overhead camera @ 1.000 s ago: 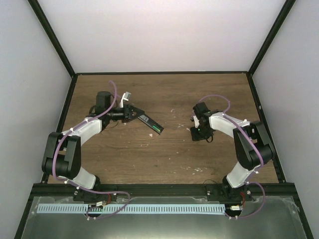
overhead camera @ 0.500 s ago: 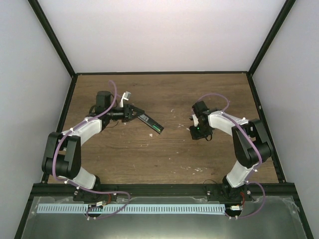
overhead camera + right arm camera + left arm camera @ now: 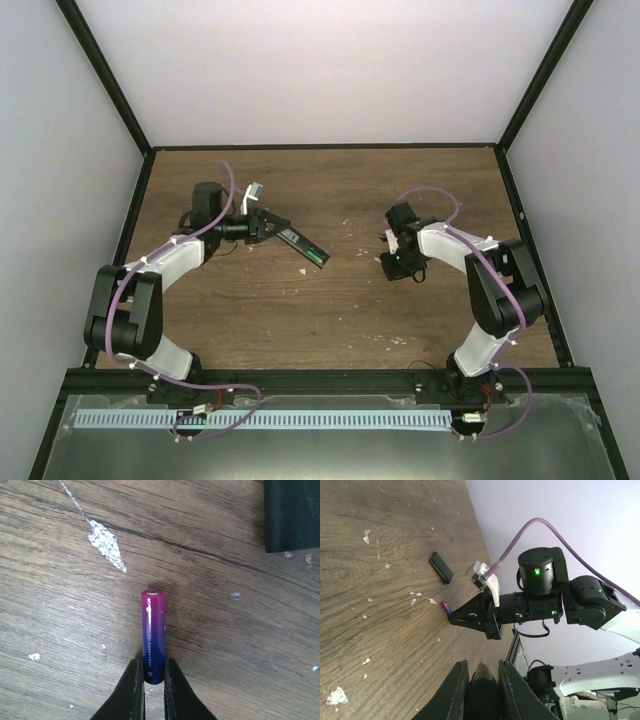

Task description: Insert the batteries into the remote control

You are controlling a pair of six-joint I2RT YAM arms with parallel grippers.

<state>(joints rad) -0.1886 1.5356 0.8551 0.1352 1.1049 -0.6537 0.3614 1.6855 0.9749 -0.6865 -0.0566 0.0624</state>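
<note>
From above, my left end effector [image 3: 264, 227] has not budged over the last second: it stays clamped on the near end of the remote [image 3: 300, 245], which sticks out slantwise toward the middle of the counter [image 3: 330, 190]. A green speck at the remote's free end looks to me like the green battery [image 3: 318, 258] already seated, though it is too small to be sure. The change is on the other side: my right end effector [image 3: 393, 266] has slid a touch toward the left and its jaws have drawn together low on the wood. From here I cannot see what they hold. The left wrist camera shows its own fingers pinched on the dark end of the remote at the bottom of the view, and across the counter the right arm's tip is down on the purple battery [image 3: 445, 607], with a small black piece [image 3: 441, 567], probably the compartment cover, lying just beyond it. The right wrist camera settles it: the two fingers have closed on the near end of the purple battery, which lies flat on the wood pointing away from me, a white scuff [image 3: 107, 542] off to its left. I judge the second cell is now gripped and ready to lift toward the remote. The hold is near one end, so it may pivot.
</note>
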